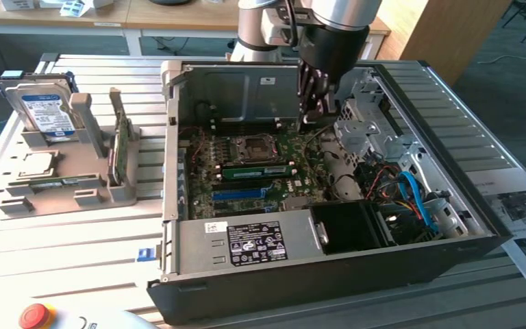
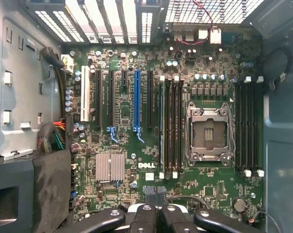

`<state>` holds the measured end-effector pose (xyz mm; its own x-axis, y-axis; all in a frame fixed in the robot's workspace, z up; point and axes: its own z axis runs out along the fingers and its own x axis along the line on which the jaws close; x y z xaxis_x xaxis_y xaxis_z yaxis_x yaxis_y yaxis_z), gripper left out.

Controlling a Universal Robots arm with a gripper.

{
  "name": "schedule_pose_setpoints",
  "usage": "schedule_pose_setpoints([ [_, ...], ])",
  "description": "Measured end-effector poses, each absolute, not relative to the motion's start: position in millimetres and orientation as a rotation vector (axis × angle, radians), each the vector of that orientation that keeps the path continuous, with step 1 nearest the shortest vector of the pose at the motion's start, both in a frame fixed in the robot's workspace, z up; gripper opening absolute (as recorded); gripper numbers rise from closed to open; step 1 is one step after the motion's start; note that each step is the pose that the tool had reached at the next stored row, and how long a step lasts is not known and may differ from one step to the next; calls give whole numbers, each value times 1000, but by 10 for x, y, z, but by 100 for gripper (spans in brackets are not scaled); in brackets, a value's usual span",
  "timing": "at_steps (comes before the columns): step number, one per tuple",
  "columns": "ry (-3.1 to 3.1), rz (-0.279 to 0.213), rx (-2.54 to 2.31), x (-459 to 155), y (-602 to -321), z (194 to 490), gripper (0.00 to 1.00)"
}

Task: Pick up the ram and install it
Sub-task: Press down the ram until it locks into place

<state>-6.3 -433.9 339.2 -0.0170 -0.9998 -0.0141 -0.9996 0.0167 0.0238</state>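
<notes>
My hand [image 1: 312, 118], fingers pressed together and holding nothing, hangs inside the computer case [image 1: 244, 288] over the motherboard [image 2: 204, 184]. The ram [image 1: 257, 171] stands in its slot beside the CPU socket [image 2: 208, 132]. I'd press straight down, evenly, until both latches close.

The gripper [image 1: 312, 120] is black, on a silver arm [image 1: 336, 10]. The computer case [image 1: 336, 281] is black outside and bare grey metal inside. Its motherboard [image 2: 127, 141] is dark green, dotted with silver capacitors, with black slots, one blue slot [image 2: 136, 99] and one white slot [image 2: 84, 99]. The ram [image 1: 255, 171] is a brighter green. The finned heatsink [image 2: 110, 167] is silver. A cable [image 1: 416, 195] is light blue. The hard drive [image 1: 44, 113] is silver with a blue-and-white label. The holder [image 1: 90, 195] is grey. The worktop [image 1: 62, 240] is white and slatted. A button [image 1: 36, 316] is red.
</notes>
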Motion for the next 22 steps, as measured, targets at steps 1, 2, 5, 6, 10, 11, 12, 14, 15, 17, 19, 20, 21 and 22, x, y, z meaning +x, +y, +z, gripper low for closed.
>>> schedule_pose_setpoints([
  [1, -2235, -42, 2198, -63, -4339, 3374, 11],
  [2, -2235, -42, 2198, -63, -4339, 3356, 11],
  [5, -2235, -42, 2198, -62, -4339, 3301, 11],
  [6, -2235, -42, 2198, -62, -4339, 3283, 11],
  [10, -2235, -42, 2198, -62, -4339, 3210, 11],
  [11, -2235, -42, 2198, -62, -4339, 3193, 11],
  [12, -2235, -42, 2198, -62, -4339, 3174, 11],
  [14, -2235, -42, 2198, -62, -4339, 3139, 11],
  [15, -2235, -42, 2198, -62, -4339, 3119, 11],
  [17, -2235, -42, 2198, -62, -4339, 3083, 11],
  [19, -2235, -42, 2198, -62, -4339, 3047, 11],
  [20, -2235, -42, 2198, -61, -4339, 3029, 11],
  [21, -2235, -42, 2198, -62, -4339, 3010, 11],
  [22, -2235, -42, 2198, -62, -4339, 2992, 11],
])
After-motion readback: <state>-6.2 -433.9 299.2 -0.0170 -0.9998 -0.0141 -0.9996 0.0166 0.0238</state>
